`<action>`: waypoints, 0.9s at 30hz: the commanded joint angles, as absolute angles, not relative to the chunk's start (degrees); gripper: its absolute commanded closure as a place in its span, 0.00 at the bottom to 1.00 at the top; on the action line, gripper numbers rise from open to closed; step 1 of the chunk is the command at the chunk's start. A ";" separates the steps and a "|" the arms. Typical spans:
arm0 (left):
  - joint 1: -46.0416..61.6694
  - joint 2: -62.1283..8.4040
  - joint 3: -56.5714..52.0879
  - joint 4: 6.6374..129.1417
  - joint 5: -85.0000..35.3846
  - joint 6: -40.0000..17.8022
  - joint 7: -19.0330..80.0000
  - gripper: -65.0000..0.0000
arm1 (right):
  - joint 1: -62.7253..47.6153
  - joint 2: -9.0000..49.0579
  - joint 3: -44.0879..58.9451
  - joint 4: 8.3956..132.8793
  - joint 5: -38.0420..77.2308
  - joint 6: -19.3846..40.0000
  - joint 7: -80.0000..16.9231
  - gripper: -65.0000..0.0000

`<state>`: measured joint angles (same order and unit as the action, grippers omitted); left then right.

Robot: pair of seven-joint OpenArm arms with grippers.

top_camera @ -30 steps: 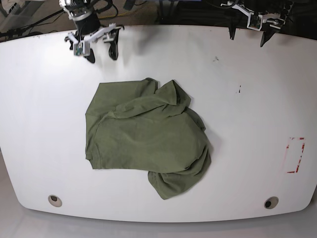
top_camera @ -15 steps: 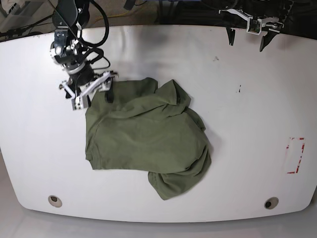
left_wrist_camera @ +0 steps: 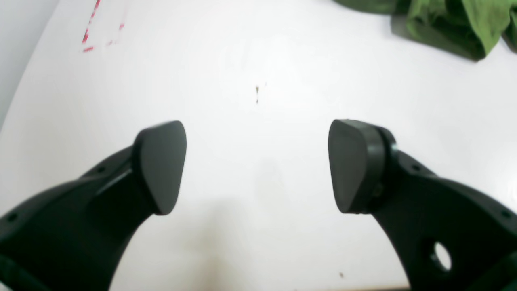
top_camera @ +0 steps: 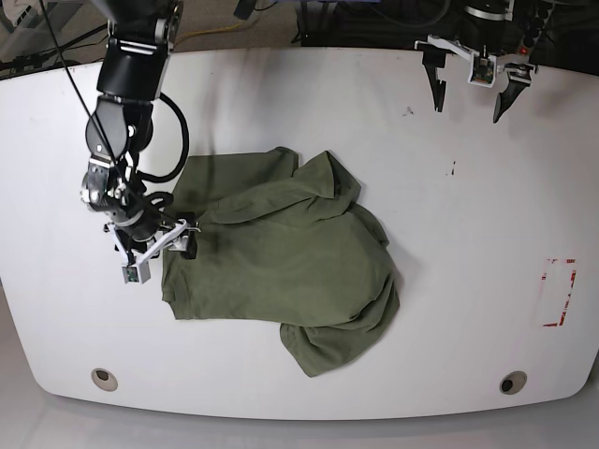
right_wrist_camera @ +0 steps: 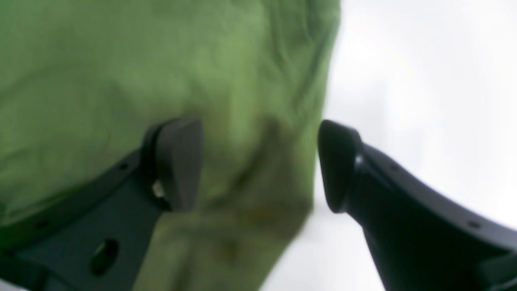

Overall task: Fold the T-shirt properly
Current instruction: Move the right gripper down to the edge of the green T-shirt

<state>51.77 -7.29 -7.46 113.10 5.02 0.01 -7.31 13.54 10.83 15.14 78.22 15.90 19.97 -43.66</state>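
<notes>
The olive-green T-shirt [top_camera: 281, 253] lies crumpled on the white table [top_camera: 468, 281], with one rumpled lobe toward the front edge. My right gripper [top_camera: 159, 257] is low at the shirt's left edge and open. In the right wrist view this gripper [right_wrist_camera: 258, 161] straddles the hem of the T-shirt [right_wrist_camera: 121, 60], one finger over cloth and the other over bare table. Nothing is pinched. My left gripper [top_camera: 470, 98] hangs open near the far right edge, well away from the shirt. In the left wrist view it [left_wrist_camera: 256, 165] is open over bare table, with the T-shirt [left_wrist_camera: 444, 24] at the top right corner.
A red tape outline [top_camera: 560, 292] marks the table's right side, also visible as red marks [left_wrist_camera: 91, 38]. Two round holes [top_camera: 104, 378] [top_camera: 512, 382] sit near the front edge. A small dark speck [top_camera: 454, 168] lies between the left gripper and the shirt. Cables run behind the table.
My right arm has swung from the far left edge of the table down to the shirt's left hem. The left gripper has barely shifted. The shirt has not moved.
</notes>
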 commanded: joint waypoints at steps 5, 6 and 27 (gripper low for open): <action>49.80 -7.78 -7.60 113.89 5.14 0.40 -8.66 0.22 | 22.46 12.79 14.99 63.34 16.48 21.76 -36.62 0.35; 49.19 -7.78 -7.60 113.89 5.14 0.40 -7.78 0.22 | 23.60 13.05 14.90 60.79 16.48 21.76 -35.12 0.35; 41.89 -7.78 -7.43 113.98 5.14 0.40 -0.04 0.22 | 29.49 12.97 14.73 47.60 16.84 21.76 -28.35 0.35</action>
<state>41.80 -7.64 -7.35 112.95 5.13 0.01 1.34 27.51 12.25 14.63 46.22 15.53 21.26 -29.34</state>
